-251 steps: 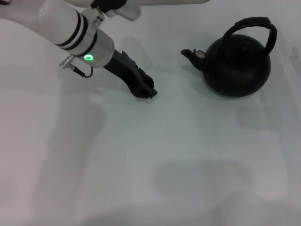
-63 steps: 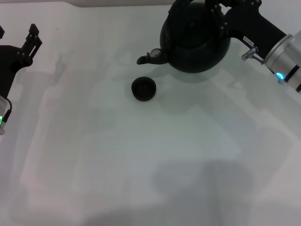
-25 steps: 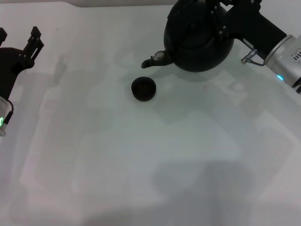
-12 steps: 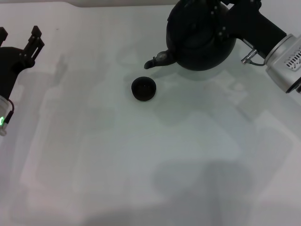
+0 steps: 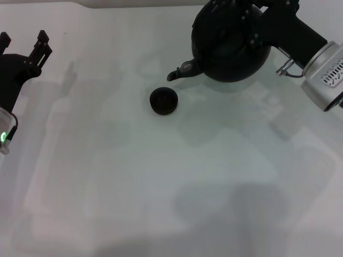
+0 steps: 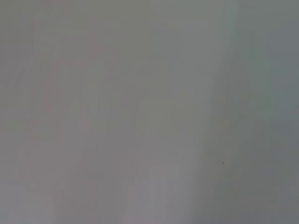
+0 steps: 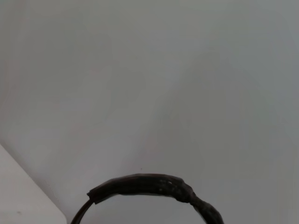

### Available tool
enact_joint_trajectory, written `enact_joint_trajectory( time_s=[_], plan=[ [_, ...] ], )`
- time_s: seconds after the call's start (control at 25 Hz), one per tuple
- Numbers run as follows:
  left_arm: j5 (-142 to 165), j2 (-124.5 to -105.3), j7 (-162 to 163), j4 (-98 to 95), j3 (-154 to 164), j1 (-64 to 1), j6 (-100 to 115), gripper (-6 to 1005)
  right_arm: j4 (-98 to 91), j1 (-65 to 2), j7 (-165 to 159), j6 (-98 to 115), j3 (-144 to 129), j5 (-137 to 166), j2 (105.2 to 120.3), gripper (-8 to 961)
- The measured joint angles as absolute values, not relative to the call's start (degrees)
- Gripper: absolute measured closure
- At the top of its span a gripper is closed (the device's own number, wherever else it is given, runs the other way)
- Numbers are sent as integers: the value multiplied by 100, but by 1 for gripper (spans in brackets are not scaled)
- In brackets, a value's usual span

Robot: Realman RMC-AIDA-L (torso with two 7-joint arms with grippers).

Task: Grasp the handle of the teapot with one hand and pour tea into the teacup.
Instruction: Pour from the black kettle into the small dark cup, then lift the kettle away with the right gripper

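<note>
The matte-black teapot hangs in the air at the far right of the head view, tilted, with its spout pointing left and down. The spout tip is just beyond and slightly right of the tiny black teacup, which stands on the white table. My right gripper is shut on the handle, which the gripper and the picture's top edge mostly hide here. The handle's black arch shows in the right wrist view. My left gripper is open and empty at the far left edge.
The table is a plain white surface with soft shadows. The left wrist view shows only blank grey.
Over the last seconds the teapot has shifted slightly right with my right gripper, so the spout tip has come closer to the cup. The cup and left arm have stayed put.
</note>
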State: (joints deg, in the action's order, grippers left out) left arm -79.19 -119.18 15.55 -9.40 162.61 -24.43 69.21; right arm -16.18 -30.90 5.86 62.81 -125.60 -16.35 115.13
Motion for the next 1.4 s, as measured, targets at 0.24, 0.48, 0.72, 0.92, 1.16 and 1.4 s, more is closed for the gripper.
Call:
enact_joint_trajectory(
  time_s=[0.24, 0.48, 0.72, 0.92, 1.16, 1.4],
  plan=[
    [-7919, -11918, 1556, -941, 16259, -2450, 6892, 111, -1591, -3077, 632, 6309, -12547, -1635, 11513, 821],
    [-7918, -11918, 1556, -941, 16251, -2452, 6863, 111, -1573, -3064, 804, 6348, -12566, -1634, 11513, 823],
    [-7918, -11918, 1556, -940, 16250, -2461, 6816, 111, -1573, -3064, 976, 6349, -12576, -1631, 11513, 822],
    [-7919, -11918, 1556, -940, 16253, -2461, 6811, 111, -1573, -3066, 1112, 6351, -12577, -1626, 11513, 823],
    [-7918, -11918, 1556, -940, 16238, -2461, 6811, 111, -1587, -3067, 1268, 6347, -12577, -1617, 11517, 825],
    [-7919, -11918, 1556, -940, 16233, -2461, 6811, 112, -1619, -3065, 1314, 6310, -12569, -1617, 11523, 828]
  ],
)
